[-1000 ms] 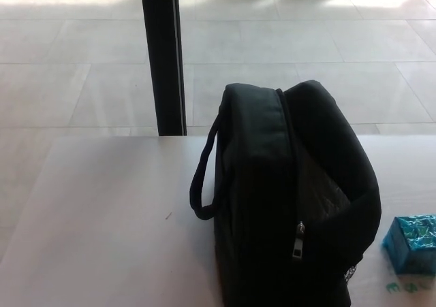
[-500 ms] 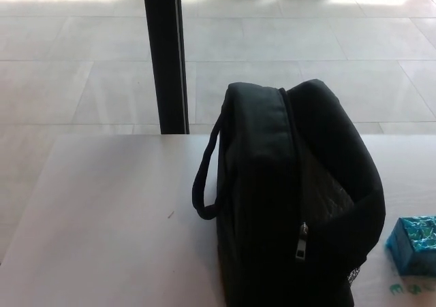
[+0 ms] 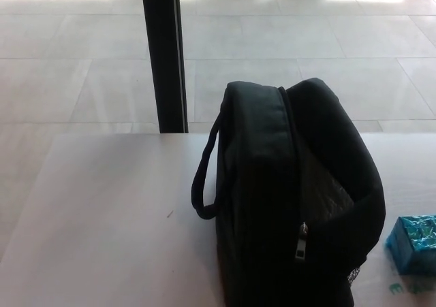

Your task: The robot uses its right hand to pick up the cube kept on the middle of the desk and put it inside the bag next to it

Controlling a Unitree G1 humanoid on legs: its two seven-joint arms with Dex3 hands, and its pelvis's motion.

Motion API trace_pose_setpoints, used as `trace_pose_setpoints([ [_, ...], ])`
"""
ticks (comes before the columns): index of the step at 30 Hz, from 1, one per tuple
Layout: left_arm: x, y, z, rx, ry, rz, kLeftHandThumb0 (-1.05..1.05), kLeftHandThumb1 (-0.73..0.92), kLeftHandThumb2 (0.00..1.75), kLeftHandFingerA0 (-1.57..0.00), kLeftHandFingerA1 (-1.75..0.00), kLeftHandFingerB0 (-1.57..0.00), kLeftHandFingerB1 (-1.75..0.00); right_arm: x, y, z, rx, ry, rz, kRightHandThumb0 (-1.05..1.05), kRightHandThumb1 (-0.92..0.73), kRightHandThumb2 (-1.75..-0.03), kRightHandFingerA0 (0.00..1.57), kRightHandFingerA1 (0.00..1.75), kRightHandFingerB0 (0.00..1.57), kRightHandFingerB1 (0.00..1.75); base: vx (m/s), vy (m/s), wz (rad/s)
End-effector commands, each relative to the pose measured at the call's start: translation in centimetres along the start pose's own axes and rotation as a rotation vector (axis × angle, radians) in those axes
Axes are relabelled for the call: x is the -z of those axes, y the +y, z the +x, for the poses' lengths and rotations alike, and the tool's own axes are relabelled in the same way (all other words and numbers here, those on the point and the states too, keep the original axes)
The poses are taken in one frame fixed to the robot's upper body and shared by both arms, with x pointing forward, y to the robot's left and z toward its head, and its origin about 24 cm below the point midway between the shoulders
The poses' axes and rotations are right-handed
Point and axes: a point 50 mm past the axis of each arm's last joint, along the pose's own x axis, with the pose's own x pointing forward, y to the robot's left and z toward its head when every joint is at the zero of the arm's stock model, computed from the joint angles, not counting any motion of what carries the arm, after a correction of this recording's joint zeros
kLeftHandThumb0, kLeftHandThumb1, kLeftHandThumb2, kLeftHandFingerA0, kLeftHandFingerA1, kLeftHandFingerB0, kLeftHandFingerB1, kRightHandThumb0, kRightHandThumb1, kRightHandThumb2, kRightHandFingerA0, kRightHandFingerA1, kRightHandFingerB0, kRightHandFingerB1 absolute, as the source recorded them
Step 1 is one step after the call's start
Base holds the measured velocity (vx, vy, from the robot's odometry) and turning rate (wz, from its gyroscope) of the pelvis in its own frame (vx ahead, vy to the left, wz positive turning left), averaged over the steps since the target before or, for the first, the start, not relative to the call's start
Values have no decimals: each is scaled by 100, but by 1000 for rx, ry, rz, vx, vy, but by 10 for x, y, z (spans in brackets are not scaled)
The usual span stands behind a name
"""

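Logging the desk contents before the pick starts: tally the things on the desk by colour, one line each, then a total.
Black: 1, the bag
Teal: 1, the cube, partly cut off at the picture's right edge
Total: 2 on the desk

Single head view, looking down and forward across the desk [image 3: 102,212] from close range. The bag [image 3: 293,198] fills the near centre; the tiled floor [image 3: 306,55] and a dark post [image 3: 163,55] lie beyond.
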Motion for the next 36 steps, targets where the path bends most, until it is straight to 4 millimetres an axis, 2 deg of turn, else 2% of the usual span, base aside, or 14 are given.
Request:
trace_pose_setpoints([
  [1,2,6,-5,-15,21,-13,-66,50,88,-30,-61,-24,-52,0,12,9,-20,32,-100,-99,-85,-119,0,16,0,4,0,0,0],
  [3,2,7,-5,-16,27,0,-64,51,89,-32,-61,-23,-51,-3,22,14,-55,38,-217,-93,-82,-119,0,24,0,8,0,0,0],
  [6,1,7,-5,-19,26,-1,-63,51,89,-32,-61,-25,-52,-2,27,16,-76,54,-268,-96,-81,-120,0,22,0,7,0,0,0],
  [7,1,7,-5,-19,25,-1,-61,51,90,-33,-62,-24,-52,-2,30,17,-84,66,-286,-101,-82,-121,2,21,6,5,0,0,0],
  [8,2,8,-5,-16,25,-1,-64,51,90,-34,-63,-25,-53,0,34,18,-106,87,-322,-98,-81,-120,0,22,0,7,0,0,0],
  [16,4,7,-4,-13,39,8,-64,51,89,-32,-61,-23,-52,24,49,25,-184,212,-513,-96,-83,-120,0,24,0,6,0,0,0],
  [17,5,7,-4,-11,39,0,-65,51,89,-32,-62,-24,-53,27,49,26,-189,239,-519,-89,-92,-76,0,14,0,17,0,0,0],
  [19,5,7,-4,-9,43,3,-64,51,90,-34,-63,-24,-52,30,48,26,-186,259,-529,-89,-92,-74,0,9,0,18,0,0,0],
  [20,5,6,-4,-9,44,2,-62,50,89,-31,-61,-22,-51,32,49,27,-183,269,-544,-89,-92,-77,0,5,0,17,0,0,0],
  [21,5,6,-4,-9,47,-1,-62,51,88,-30,-60,-24,-51,35,49,29,-173,290,-575,-100,-86,-121,0,17,0,4,0,0,0],
  [24,5,7,-5,-6,45,7,-63,51,89,-30,-60,-23,-51,40,49,34,-157,315,-609,-100,-85,-120,0,17,0,4,0,0,0],
  [25,5,7,-5,-7,44,8,-64,51,89,-30,-60,-24,-52,40,49,35,-157,321,-622,-93,-79,-112,0,18,1,11,0,0,0],
  [26,3,7,-4,-4,39,3,-63,50,88,-30,-60,-23,-52,40,49,35,-154,325,-643,-103,-86,-122,0,16,0,2,0,0,0],
  [36,3,6,-4,-4,45,31,-61,51,91,-35,-63,-22,-52,49,56,41,-127,385,-720,-102,-81,-120,0,17,0,8,0,0,0],
])
